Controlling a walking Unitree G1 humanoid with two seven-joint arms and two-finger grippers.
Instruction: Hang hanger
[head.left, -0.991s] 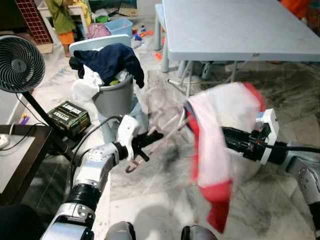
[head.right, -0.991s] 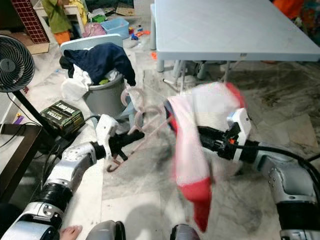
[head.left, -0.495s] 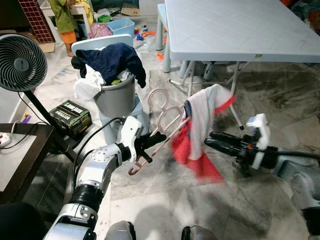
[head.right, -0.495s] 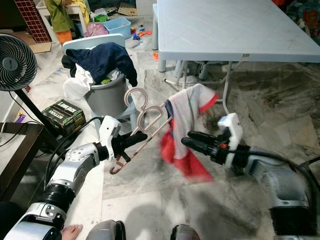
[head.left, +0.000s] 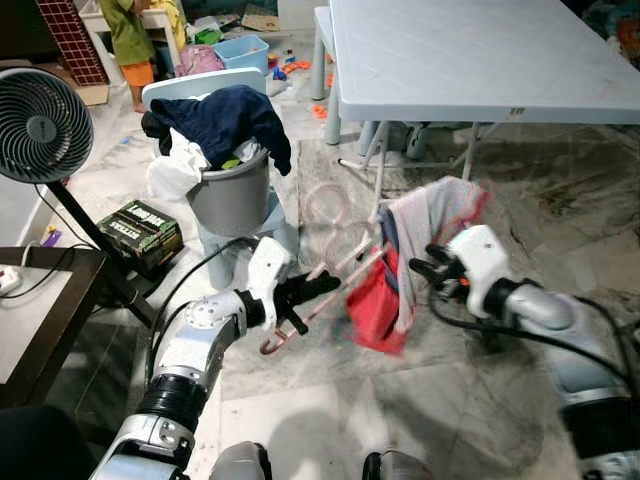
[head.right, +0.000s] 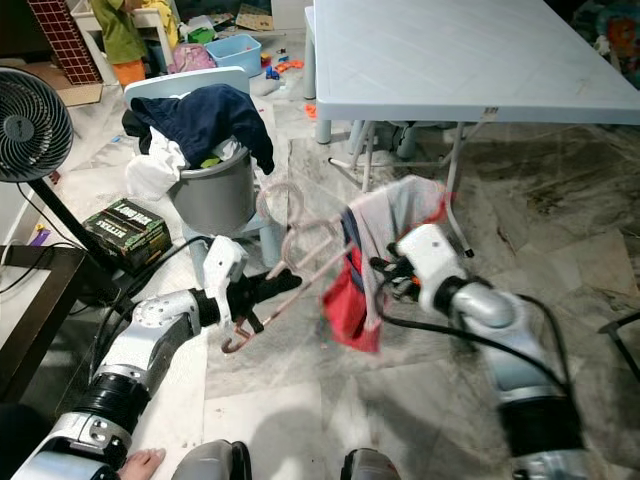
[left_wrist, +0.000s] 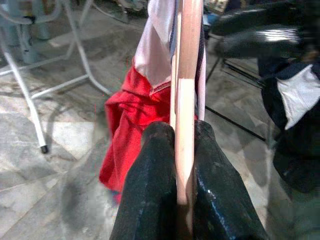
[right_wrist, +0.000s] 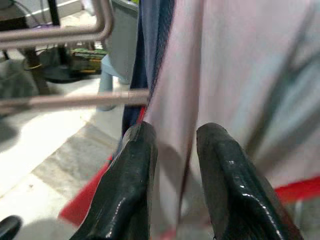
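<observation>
Pink hanger (head.left: 335, 262) up off the floor in front of the torso, tilted, one end low near the left hand, far end rising toward the garment. Clamped between the two fingers of the left hand (left_wrist: 182, 165), fingers closed tight on the bar.

White-and-red garment (head.left: 400, 270) draped over the hanger's far end, red part hanging lowest, blurred in the head views.

Right hand (right_wrist: 172, 150) pressed up against the garment from the robot's right side, fingers a little apart with cloth lying between and around them; cannot tell whether actually pinching it. Hanger bars visible just past the fingers in the right wrist view.

Marble floor (head.left: 330, 400) below all of it.

Grey bin (head.left: 232, 195) behind the left hand, stuffed with clothes, dark blue garment (head.left: 225, 118) heaped on top, white cloth spilling over the side. Light blue chair (head.left: 200, 85) behind the bin.

Black box (head.left: 140, 230) on the floor beside the bin. Standing fan (head.left: 38, 125) at far left, dark side counter (head.left: 40, 310) below it.

Large pale blue counter (head.left: 470, 55) behind the right hand, legs standing on the floor. Person's legs (head.left: 128, 45) and a blue tub (head.left: 238, 52) at top left, well away.
</observation>
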